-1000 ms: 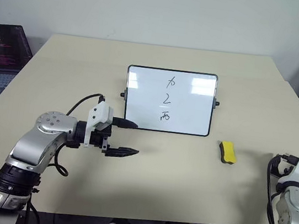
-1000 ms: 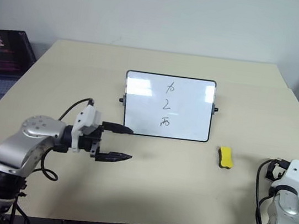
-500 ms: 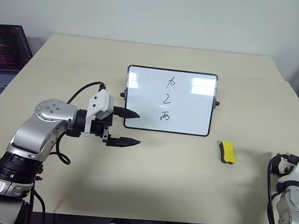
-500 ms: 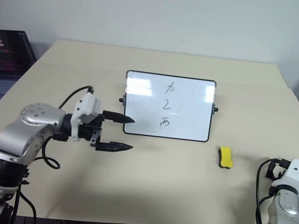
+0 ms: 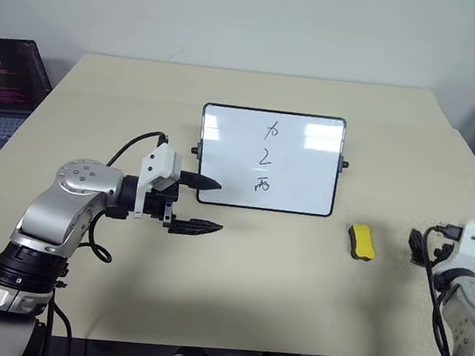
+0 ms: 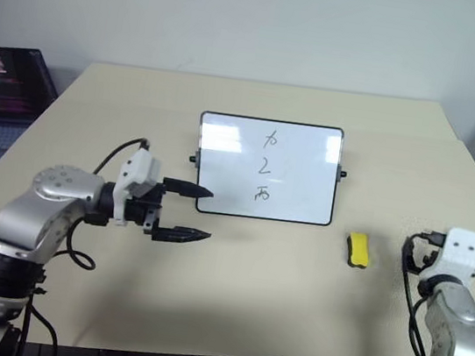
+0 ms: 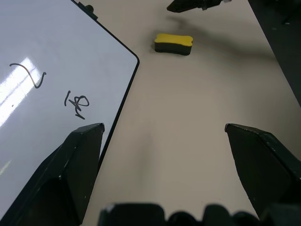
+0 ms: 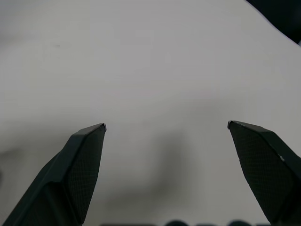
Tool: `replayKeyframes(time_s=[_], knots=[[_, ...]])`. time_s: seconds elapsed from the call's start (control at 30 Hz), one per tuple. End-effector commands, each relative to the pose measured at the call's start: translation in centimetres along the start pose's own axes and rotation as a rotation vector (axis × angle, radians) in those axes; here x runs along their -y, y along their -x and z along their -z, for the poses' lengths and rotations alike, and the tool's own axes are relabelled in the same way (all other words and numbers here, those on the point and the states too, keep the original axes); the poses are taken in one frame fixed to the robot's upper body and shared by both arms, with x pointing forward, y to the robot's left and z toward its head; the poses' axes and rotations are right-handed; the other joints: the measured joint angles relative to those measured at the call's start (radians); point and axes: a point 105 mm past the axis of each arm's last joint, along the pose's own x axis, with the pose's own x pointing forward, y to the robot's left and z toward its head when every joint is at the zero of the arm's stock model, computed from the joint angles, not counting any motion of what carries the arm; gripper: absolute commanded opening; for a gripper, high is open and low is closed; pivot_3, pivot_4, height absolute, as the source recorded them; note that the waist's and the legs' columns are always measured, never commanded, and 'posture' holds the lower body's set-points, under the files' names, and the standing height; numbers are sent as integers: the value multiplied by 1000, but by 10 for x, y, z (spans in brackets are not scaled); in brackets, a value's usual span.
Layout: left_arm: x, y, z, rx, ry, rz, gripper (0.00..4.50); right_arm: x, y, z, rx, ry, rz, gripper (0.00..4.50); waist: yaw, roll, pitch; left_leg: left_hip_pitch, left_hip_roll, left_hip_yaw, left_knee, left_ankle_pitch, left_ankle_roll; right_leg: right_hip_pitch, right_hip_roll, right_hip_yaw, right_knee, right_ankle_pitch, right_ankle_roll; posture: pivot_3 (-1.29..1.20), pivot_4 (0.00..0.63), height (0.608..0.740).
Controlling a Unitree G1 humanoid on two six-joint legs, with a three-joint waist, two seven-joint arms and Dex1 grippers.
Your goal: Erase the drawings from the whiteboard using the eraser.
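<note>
I see the small yellow oblong eraser (image 5: 361, 242) lying on the beige counter (image 5: 276, 281), long axis running away from me, just inboard of my spread, empty right pincer (image 8: 167, 129); the left pincer (image 5: 203, 202), also spread, hangs by the black-framed whiteboard (image 5: 302, 156).

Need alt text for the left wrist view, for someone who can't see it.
Open left claw over a beige table, one finger overlapping the lower edge of a whiteboard that bears marker drawings. Past it, a yellow eraser with a dark underside lies apart from the board, with the right claw's dark tips just beyond.
</note>
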Motion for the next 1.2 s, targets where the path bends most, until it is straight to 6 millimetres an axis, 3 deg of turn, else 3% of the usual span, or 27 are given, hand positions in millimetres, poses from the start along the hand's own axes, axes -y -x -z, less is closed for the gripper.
replayKeyframes(time_s=[0.03,0.37,0.53,1.2], knots=[[1,-3,-9,19,-41,19,4500,-14,9,-22,-7,-29,-63,4482,1,0,0,0,0,0,0,0,0,0,0,0,0,0,0,0,150,740],[1,-6,-7,22,-43,19,4500,-56,24,-16,-222,-131,-161,4482,12,0,0,-1,0,-2,0,0,0,-1,-1,-1,-1,0,0,0,150,740],[2,-3,-6,15,-40,10,4500,-74,26,0,-276,-214,-166,4482,12,0,0,-1,0,-2,0,0,0,-2,-1,-1,0,0,0,0,150,740],[2,1,-7,6,-49,-1,4500,-83,20,10,-337,-146,-182,4482,11,0,0,-3,0,-1,0,0,0,-5,-1,-1,1,0,0,0,150,740]])
